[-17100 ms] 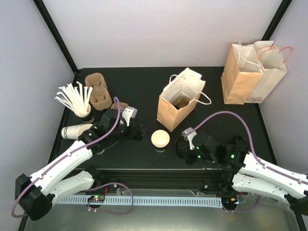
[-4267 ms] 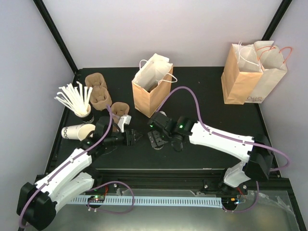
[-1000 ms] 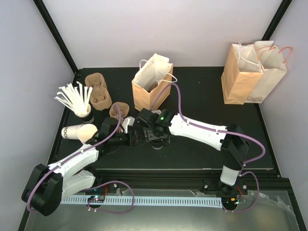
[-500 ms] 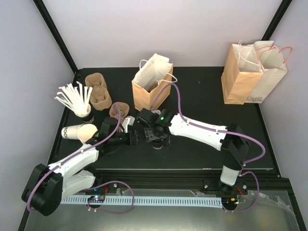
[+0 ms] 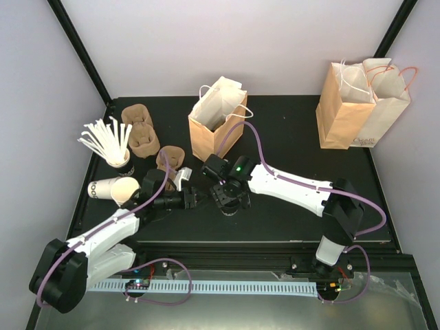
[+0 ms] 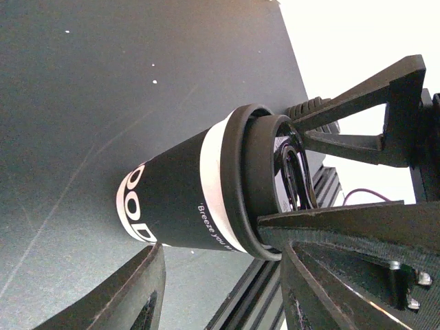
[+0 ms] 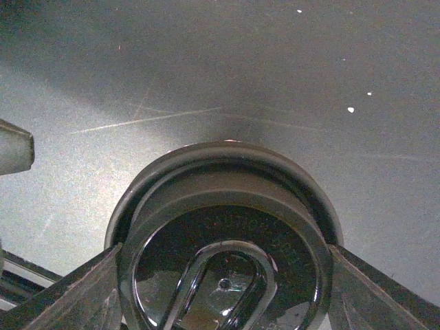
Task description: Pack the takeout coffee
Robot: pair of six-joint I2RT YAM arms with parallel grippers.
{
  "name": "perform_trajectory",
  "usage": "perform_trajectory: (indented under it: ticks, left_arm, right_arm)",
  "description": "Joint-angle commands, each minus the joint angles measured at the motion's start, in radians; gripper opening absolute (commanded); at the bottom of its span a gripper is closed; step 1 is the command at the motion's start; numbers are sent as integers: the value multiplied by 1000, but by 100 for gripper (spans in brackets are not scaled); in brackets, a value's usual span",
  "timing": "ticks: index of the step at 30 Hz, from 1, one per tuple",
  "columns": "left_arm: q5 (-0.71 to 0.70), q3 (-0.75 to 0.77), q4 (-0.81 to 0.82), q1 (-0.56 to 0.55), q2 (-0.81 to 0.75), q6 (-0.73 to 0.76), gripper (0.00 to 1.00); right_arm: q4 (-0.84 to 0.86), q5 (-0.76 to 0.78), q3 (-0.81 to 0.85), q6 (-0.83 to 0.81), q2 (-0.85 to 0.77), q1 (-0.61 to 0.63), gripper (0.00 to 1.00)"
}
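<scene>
The right pincer (image 7: 223,261) grasps the takeout coffee (image 6: 179,199) from above, one finger on each side of its glossy black lid. The cup stands upright on the counter (image 5: 295,213), near the middle. The left pincer (image 5: 194,198) is released, its jaws apart and level, just left of the cup. A brown paper bag (image 5: 214,134) stands open farther back.

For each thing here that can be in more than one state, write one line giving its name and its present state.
takeout coffee, lidded, standing upright
right gripper, closed on the takeout coffee from above
left gripper, open, empty, beside the takeout coffee
middle paper bag, upright, mouth open
lidless cup, lying on its side at the left
</scene>
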Motion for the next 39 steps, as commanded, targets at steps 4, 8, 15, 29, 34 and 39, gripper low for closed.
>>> perform_trajectory:
  ticks: [4, 8, 15, 29, 34, 39]
  left_arm:
    - [43, 0, 82, 13, 49, -53, 48]
    - [11, -13, 91, 18, 14, -60, 48]
    - [19, 7, 84, 36, 46, -44, 48]
    - [113, 29, 282, 36, 199, -117, 45]
    - [122, 49, 300, 29, 242, -116, 43]
    - [125, 63, 306, 19, 265, -109, 42]
  right_arm:
    - [-42, -26, 18, -123, 10, -9, 66]
    - [-39, -27, 19, -137, 14, -9, 67]
    - [-26, -34, 14, -168, 23, -9, 66]
    - [-32, -41, 10, -174, 51, -10, 63]
    - [-25, -50, 4, -172, 51, -9, 63]
    - [-13, -58, -16, -170, 45, -9, 63]
